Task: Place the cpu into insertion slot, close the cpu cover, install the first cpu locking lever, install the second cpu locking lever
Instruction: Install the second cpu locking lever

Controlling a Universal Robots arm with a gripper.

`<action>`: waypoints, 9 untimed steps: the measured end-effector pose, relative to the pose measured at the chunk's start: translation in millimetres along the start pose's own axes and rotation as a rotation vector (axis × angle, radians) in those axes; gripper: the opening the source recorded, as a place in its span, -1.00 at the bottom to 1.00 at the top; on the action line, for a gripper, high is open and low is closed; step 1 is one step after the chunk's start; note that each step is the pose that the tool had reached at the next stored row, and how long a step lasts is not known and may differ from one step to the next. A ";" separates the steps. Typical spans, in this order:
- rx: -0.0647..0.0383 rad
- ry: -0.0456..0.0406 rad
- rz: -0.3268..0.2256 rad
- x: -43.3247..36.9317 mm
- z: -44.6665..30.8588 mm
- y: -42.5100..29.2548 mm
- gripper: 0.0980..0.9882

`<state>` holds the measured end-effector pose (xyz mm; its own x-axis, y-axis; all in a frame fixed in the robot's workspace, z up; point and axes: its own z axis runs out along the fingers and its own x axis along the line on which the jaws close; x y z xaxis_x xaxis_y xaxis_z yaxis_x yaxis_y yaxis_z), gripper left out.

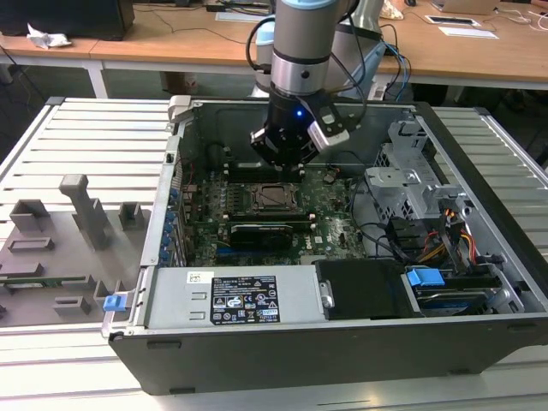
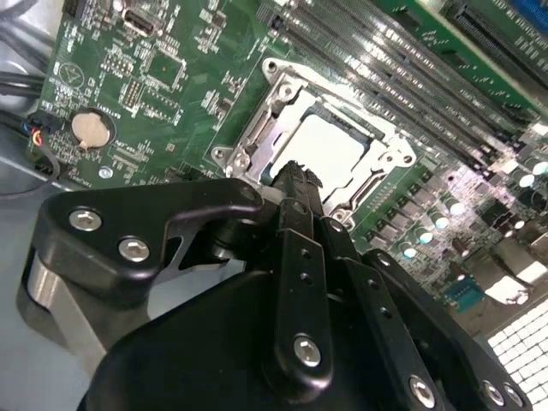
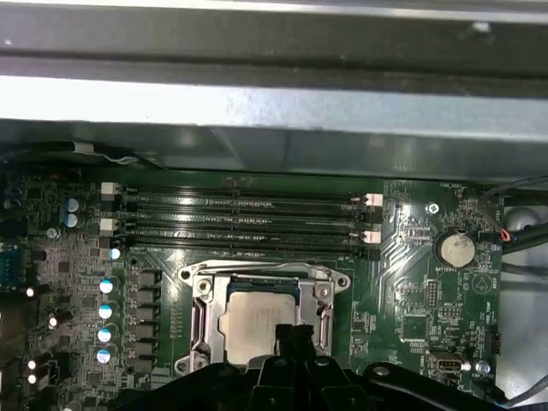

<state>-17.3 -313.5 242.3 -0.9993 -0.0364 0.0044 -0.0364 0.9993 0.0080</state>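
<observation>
Closest to the lens, my gripper is clenched shut, empty, fingertips poised at the chip's edge. Chip sits in its socket at lower centre; metal cover seemingly closed over it.

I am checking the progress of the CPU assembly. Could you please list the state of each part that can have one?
Small flat square silvery-beige cpu: seated in the socket.
Square black-framed insertion slot: occupied by the chip.
Thin dark-silver metal cpu cover: lying closed around the chip, whose face shows through its window.
Black robot hand: fingertips together, poised at the socket's edge, holding nothing.
Grey metal computer case: open, side panel off.
</observation>
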 end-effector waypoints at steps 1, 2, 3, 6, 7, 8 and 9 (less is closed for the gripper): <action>0.000 0.0000 0.000 0.1 0.0 -2.4 -0.98; 0.000 -0.0001 0.000 0.1 0.0 -4.3 -0.98; 0.000 0.0000 0.000 0.2 0.0 -5.8 -0.98; -0.001 0.0045 0.000 0.3 0.5 -8.5 -0.98; -0.006 0.0055 -0.002 0.5 1.5 -11.8 -0.98; -0.013 0.0052 -0.003 0.5 2.3 -15.1 -0.98; -0.019 0.0050 -0.005 0.6 3.4 -17.4 -0.98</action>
<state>-17.3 -330.9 238.7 -0.9991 -0.0410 0.0093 -0.0407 0.9988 0.0274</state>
